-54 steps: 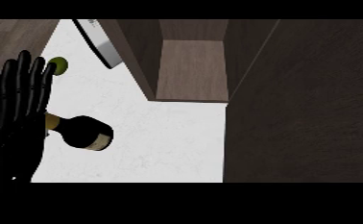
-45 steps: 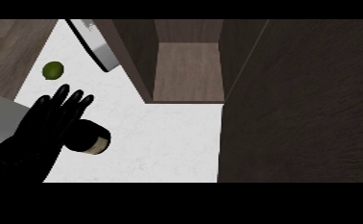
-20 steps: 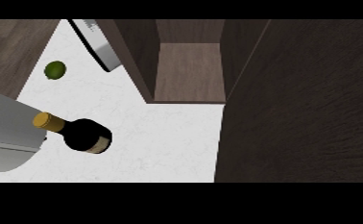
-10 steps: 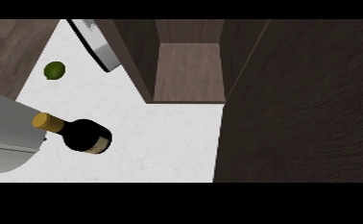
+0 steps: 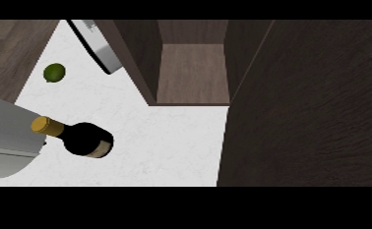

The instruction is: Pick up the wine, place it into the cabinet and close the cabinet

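The wine bottle (image 5: 83, 138), dark with a gold cap, is on the white counter (image 5: 167, 139) at the left, and I see it from above. A grey rounded object stands at the left edge beside the bottle's cap. The open cabinet (image 5: 193, 73) is at the top middle, with a bare wooden floor inside. Its dark door (image 5: 298, 105) fills the right side. Neither hand shows.
A green lime (image 5: 54, 72) lies on the counter at the upper left. A grey-and-white flat object (image 5: 98, 46) leans next to the cabinet's left wall. Dark wood borders the counter at the far upper left.
My black left hand was over the bottle about two seconds ago and has drawn back out of view. The bottle stays on the counter; nothing has moved over the last second.
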